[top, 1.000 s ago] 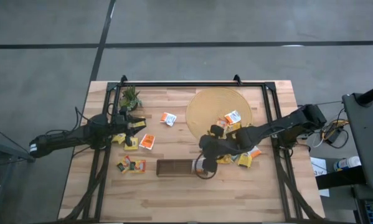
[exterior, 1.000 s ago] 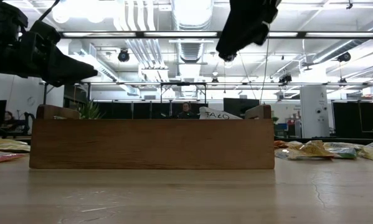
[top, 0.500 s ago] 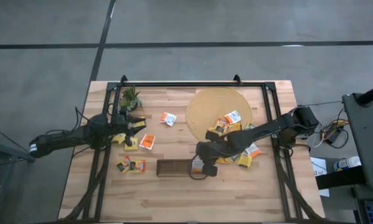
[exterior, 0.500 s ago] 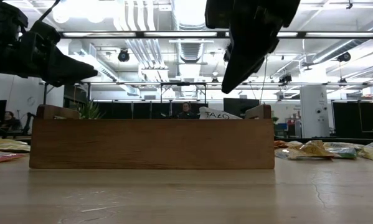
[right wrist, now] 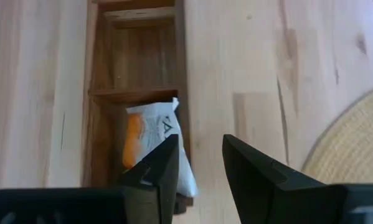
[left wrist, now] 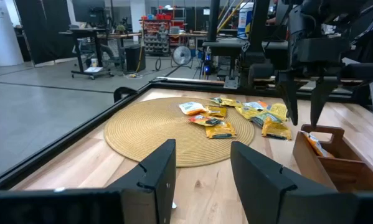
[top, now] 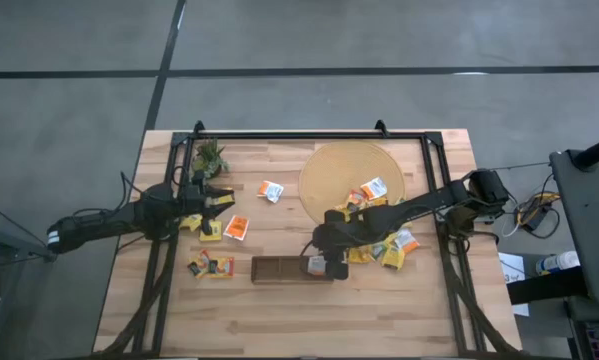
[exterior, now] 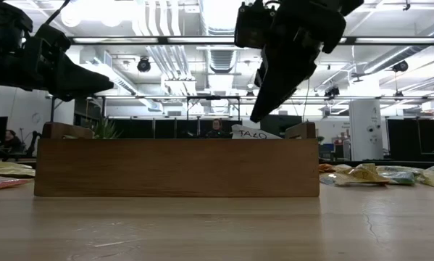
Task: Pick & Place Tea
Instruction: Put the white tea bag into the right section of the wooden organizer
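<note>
**Right gripper above the tray, one sachet inside**

On the left of the table (top: 279, 310) I see my left gripper (top: 219, 197) hovering near the small plant (top: 210, 157), fingers apart and empty, with loose tea sachets (top: 211, 265) lying on the wood beside it. In the middle sits the brown tray (top: 279, 269); its end compartment nearest the round mat (top: 339, 165) holds a white-and-orange sachet (right wrist: 155, 146), leaning against the wall. My right gripper (top: 319, 262) hangs just above that compartment, fingers parted, gripping nothing. Further right, more yellow sachets (top: 384, 250) lie scattered on and beside the mat.
</note>
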You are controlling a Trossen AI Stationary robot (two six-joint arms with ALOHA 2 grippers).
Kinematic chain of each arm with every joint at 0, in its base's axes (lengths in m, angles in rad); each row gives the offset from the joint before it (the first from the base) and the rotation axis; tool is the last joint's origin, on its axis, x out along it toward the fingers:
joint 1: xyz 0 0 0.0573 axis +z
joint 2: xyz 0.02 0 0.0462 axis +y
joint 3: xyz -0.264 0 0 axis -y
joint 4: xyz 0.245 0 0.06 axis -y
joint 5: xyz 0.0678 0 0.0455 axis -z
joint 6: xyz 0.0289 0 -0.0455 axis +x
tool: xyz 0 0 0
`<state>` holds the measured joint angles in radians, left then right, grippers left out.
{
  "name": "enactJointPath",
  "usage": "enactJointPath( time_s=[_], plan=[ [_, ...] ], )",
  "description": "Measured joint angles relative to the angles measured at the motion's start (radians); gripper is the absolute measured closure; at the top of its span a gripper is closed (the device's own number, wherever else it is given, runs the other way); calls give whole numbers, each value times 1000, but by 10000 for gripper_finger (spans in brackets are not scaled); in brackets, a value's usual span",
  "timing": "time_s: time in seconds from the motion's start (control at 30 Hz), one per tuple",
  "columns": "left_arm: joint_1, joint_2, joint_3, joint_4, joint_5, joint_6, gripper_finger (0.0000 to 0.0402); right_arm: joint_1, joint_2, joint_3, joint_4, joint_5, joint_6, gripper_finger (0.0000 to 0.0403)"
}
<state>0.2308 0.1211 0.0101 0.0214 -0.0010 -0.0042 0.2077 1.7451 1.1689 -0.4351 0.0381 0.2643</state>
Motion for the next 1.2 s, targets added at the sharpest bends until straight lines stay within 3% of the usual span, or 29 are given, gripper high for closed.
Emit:
enactJointPath(
  time_s=[0.47,0.93,1.2],
  plan=[
    [0,0,0,0,0,0,255,-3,0,-153,197,-49,-3,284],
    [0,0,0,0,0,0,255,-3,0,-107,204,-49,-6,387],
    [0,0,0,0,0,0,255,13,0,-94,176,-34,-52,394]
  ],
)
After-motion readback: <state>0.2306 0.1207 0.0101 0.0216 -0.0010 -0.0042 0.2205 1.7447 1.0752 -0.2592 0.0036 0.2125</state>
